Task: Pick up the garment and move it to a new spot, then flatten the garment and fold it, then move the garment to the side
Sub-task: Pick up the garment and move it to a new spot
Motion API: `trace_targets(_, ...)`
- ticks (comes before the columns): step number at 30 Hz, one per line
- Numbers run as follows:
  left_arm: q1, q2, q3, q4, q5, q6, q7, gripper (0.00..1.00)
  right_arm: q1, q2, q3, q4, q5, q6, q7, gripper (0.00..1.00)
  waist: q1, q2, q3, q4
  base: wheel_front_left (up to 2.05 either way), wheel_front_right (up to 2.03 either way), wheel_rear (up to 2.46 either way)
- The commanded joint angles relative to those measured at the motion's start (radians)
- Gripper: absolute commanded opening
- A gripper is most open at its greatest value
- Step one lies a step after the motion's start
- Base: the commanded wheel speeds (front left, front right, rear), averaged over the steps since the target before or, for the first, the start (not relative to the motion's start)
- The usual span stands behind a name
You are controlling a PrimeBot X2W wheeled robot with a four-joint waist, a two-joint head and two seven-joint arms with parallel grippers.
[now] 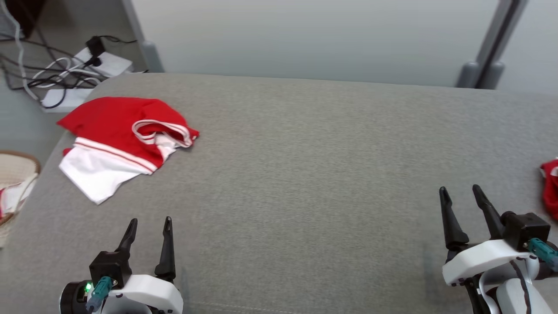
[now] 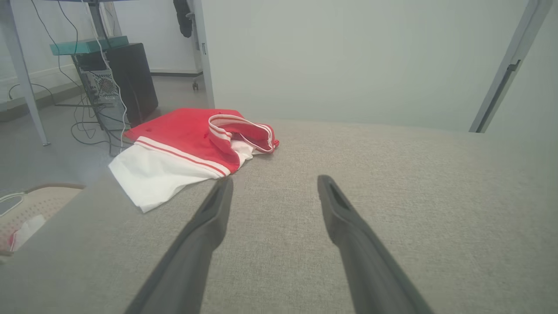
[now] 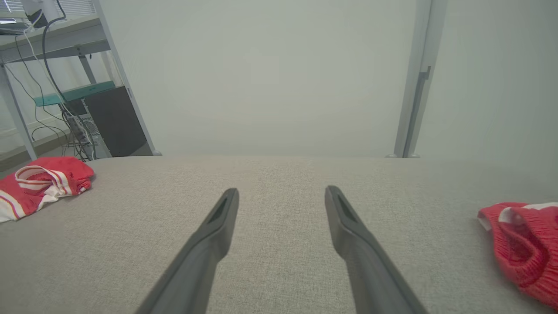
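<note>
Grey fabric-covered table (image 1: 305,174). Red-and-white garment (image 1: 124,139) lay loosely bunched at far left corner, white part toward near edge, striped opening on top. Left gripper (image 1: 150,221) sat near side of garment, not touching, fingers spread wide, holding nothing. Right gripper (image 1: 460,189) was at right side, well apart from garment, likewise spread wide, empty. Second red knit piece (image 1: 550,187) lay at table's right edge. Woven basket (image 1: 15,172) stood beside table, left.

garment (image 1: 124,141) far-L on table (image 1: 327,174) | L gripper (image 1: 149,226) & R gripper (image 1: 460,192) jaws apart, empty
</note>
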Motion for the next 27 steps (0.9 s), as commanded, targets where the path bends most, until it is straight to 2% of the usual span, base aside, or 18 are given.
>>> trace_targets(1,-0.024,0.009,0.04,-0.028,0.013,0.008,-0.01,1.0,-0.014,-0.006,0.036,-0.024,0.01,0.004,-0.012,1.0,0.0,0.0,0.002,0.055,0.0,0.0,0.0)
trace_targets(12,-0.004,0.009,0.091,-0.035,0.003,0.011,-0.01,1.0,-0.033,-0.007,0.115,-0.023,0.037,0.004,-0.012,1.0,0.0,0.0,0.025,0.254,0.0,0.0,0.0)
trace_targets(17,-0.004,0.009,0.111,-0.03,-0.007,0.011,-0.01,1.0,-0.043,-0.015,0.147,-0.02,0.046,0.004,-0.012,1.0,0.0,0.0,0.036,0.32,0.0,0.0,0.0)
trace_targets(23,0.001,0.009,0.136,-0.023,-0.028,0.005,-0.01,1.0,-0.052,-0.015,0.182,-0.009,0.057,0.004,-0.012,1.0,0.0,0.0,0.048,0.342,0.0,0.0,0.0)
trace_targets(27,-0.004,0.009,0.162,-0.014,-0.053,-0.002,-0.01,1.0,-0.064,-0.017,0.213,0.007,0.07,0.004,-0.012,1.0,0.0,0.0,0.06,0.319,0.0,0.0,0.0)
